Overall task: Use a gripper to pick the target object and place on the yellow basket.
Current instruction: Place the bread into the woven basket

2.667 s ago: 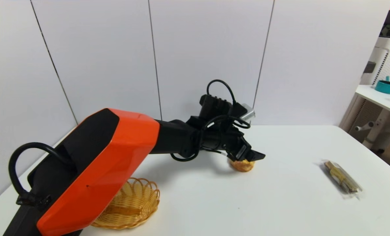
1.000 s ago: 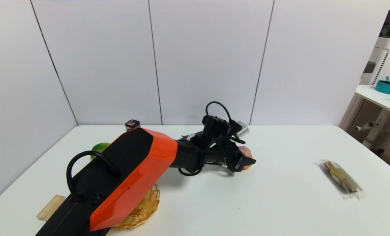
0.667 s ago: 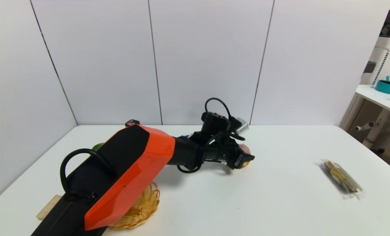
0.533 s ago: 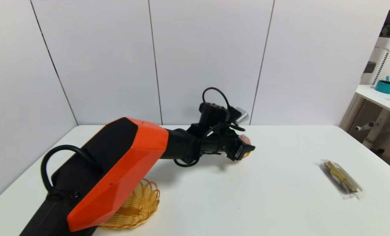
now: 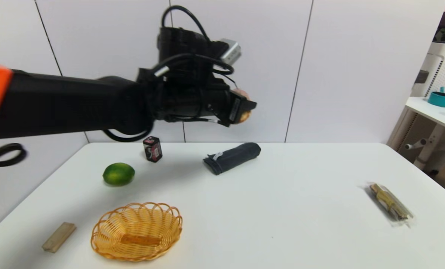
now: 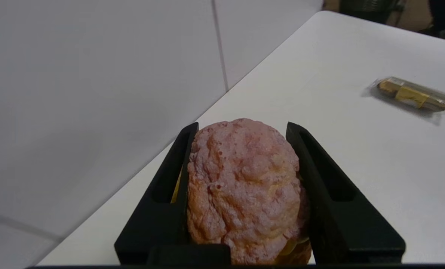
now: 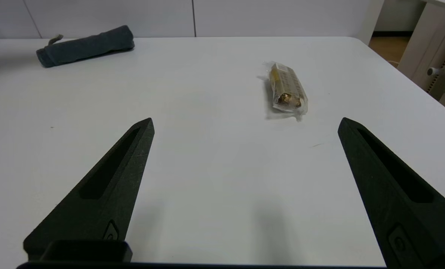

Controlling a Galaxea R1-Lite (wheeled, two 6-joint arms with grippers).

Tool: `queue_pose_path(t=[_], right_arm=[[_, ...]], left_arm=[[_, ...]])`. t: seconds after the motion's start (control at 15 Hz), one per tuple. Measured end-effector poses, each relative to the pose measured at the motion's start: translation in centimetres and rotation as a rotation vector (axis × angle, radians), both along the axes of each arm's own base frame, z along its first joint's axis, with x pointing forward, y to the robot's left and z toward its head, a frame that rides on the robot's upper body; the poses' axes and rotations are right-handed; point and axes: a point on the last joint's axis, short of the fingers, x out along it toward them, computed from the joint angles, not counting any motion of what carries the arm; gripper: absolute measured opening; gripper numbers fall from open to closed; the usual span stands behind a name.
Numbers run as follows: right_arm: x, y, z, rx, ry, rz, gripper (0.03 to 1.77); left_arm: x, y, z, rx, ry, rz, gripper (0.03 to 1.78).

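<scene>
Left gripper (image 5: 242,108), raised high over the back of the table (image 5: 282,209), clamped on the cream-puff bun (image 5: 244,112). In the left wrist view, bun (image 6: 245,190) squeezed between both black fingers (image 6: 170,186), pink crust up, a sliver of yellow filling at the side. Bun in the air, well clear of the tabletop, nowhere near the yellow basket (image 5: 137,231).

On the table below, taking the table's centre as the dial: rolled dark cloth (image 5: 232,157) at about 12 o'clock, just under the held bun. Small black-and-red battery (image 5: 152,149) standing upright near 11 o'clock, green lime-like fruit (image 5: 118,174) at about 10. Basket down at 8 o'clock near the front edge, with a wooden block (image 5: 59,237) just beyond it toward the left edge. Clear-wrapped snack bar (image 5: 390,204) well apart at 3 o'clock.

Right gripper (image 7: 245,157) low over the table's right part, spread wide, holding nothing; wrapped bar (image 7: 288,89) and cloth (image 7: 84,45) ahead of it.
</scene>
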Motion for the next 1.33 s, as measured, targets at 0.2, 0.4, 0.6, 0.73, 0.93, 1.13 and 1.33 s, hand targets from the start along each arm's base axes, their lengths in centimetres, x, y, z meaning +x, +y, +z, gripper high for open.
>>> queue_pose_path(t=[0.2, 0.4, 0.6, 0.73, 0.93, 1.13, 1.33], right_arm=[[0.0, 0.0, 0.0, 0.000, 0.000, 0.000, 1.70], [0.0, 0.0, 0.0, 0.000, 0.000, 0.000, 1.70], [0.0, 0.0, 0.0, 0.000, 0.000, 0.000, 1.70], [0.0, 0.0, 0.0, 0.000, 0.000, 0.000, 1.70], [0.0, 0.0, 0.0, 0.000, 0.000, 0.000, 1.70], [0.0, 0.0, 0.0, 0.000, 0.000, 0.000, 1.70], [0.0, 0.0, 0.0, 0.000, 0.000, 0.000, 1.70]], left_arm=[[-2.9, 6.8, 0.2, 0.052, 0.069, 0.134, 0.83], [-5.6, 10.8, -1.6, 0.092, 0.134, 0.212, 0.83], [-7.8, 12.5, -4.5, 0.118, 0.187, 0.238, 0.83], [-8.9, 13.1, -6.8, 0.126, 0.206, 0.242, 0.83], [-10.3, 13.7, -10.3, 0.135, 0.228, 0.244, 0.83], [-11.3, 14.2, -12.9, 0.134, 0.232, 0.245, 0.83], [-11.8, 14.3, -14.8, 0.138, 0.240, 0.244, 0.83]])
